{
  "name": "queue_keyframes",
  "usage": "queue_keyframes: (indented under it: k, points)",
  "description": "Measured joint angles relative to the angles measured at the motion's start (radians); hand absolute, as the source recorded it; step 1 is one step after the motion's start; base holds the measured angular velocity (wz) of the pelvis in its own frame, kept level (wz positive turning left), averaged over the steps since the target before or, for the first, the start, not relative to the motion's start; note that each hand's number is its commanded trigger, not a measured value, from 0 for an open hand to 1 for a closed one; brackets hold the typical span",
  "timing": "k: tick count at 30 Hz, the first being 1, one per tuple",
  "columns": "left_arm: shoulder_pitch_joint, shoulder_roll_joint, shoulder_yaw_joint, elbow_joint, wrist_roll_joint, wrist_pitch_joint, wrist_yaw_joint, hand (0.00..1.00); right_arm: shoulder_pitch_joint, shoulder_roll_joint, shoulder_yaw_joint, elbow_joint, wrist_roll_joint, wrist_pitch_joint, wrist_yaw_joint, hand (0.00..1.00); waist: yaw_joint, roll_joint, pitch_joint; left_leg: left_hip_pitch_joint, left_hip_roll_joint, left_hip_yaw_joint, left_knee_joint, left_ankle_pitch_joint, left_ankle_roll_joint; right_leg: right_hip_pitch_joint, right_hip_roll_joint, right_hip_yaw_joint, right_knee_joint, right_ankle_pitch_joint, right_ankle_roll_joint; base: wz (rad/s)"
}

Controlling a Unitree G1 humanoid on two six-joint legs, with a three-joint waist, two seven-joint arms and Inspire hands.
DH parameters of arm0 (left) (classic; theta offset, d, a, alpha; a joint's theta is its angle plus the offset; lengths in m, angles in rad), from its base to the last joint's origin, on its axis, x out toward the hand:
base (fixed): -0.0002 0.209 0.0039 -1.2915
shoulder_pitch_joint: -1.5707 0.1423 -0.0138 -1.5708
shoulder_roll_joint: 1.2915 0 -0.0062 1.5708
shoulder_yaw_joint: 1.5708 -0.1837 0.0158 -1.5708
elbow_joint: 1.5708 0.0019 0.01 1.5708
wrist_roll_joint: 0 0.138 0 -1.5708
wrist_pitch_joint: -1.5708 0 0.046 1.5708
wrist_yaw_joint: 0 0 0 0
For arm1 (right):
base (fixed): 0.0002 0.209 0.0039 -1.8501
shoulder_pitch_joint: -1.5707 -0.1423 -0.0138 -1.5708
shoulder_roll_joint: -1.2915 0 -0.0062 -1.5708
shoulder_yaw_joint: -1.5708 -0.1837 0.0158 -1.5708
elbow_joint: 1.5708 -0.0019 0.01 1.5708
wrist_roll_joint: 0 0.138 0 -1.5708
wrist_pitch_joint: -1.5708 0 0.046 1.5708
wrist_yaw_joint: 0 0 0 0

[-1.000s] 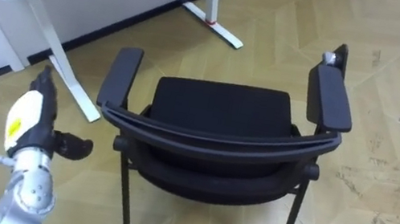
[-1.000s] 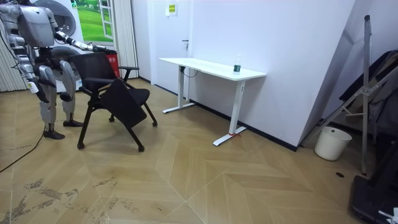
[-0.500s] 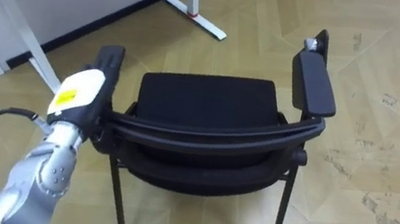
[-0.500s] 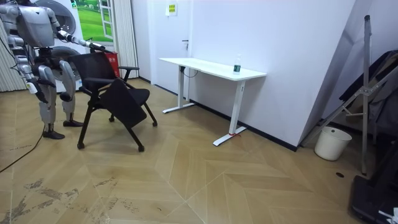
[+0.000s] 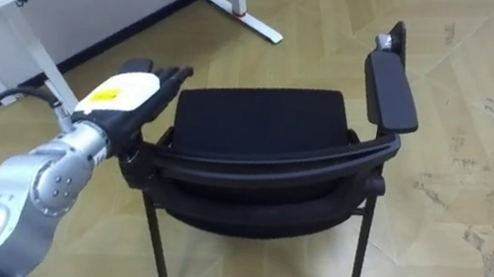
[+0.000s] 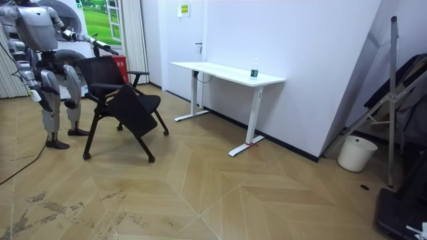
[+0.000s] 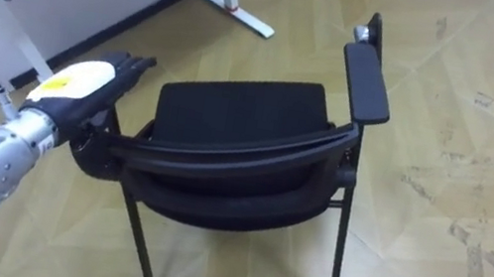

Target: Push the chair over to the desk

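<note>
Left robot hand (image 5: pixel 120 97), fingers straight, rests on 9 o'clock side of black padded armchair (image 5: pixel 259 126); seat at 3 o'clock from it.

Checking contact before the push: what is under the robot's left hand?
The left hand lies flat, fingers straight, over the chair's left armrest, which it covers almost wholly; actual contact cannot be seen.

White desk (image 6: pixel 227 72) stands against the white wall (image 6: pixel 300 40) on herringbone wood floor (image 6: pixel 200 193); small bottle (image 6: pixel 254 72) sits near the desk's right-hand edge, white bucket (image 6: pixel 351 153) beyond.
</note>
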Motion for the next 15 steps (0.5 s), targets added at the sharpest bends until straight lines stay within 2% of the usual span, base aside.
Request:
queue_keyframes:
  k: [8, 12, 15]
  points:
    - [0.000, 0.000, 0.000, -0.041, 0.000, 0.005, -0.086, 0.00, 0.000, 0.001, 0.006, 0.001, 0.008, 0.000, -0.020, 0.00, 0.000, -0.001, 0.0003, 0.001, -0.001, 0.000, 0.001, 0.000, 0.000, -0.001, -0.001, 0.001, -0.002, -0.001, 0.001, 0.00]
    - [0.000, 0.000, 0.000, -0.041, 0.000, 0.009, -0.088, 0.00, -0.001, 0.001, 0.006, 0.001, 0.023, 0.000, -0.024, 0.00, 0.000, -0.001, 0.0006, 0.001, -0.001, 0.000, 0.001, 0.000, 0.000, -0.002, -0.001, 0.002, -0.003, -0.001, 0.001, 0.00]
    - [0.000, 0.000, 0.000, -0.041, 0.001, 0.010, -0.090, 0.00, -0.002, 0.001, 0.006, 0.001, 0.028, 0.000, -0.028, 0.00, 0.000, -0.006, 0.0037, 0.002, -0.001, 0.001, 0.000, 0.000, 0.000, -0.003, -0.001, 0.007, -0.003, -0.001, 0.001, -0.02]
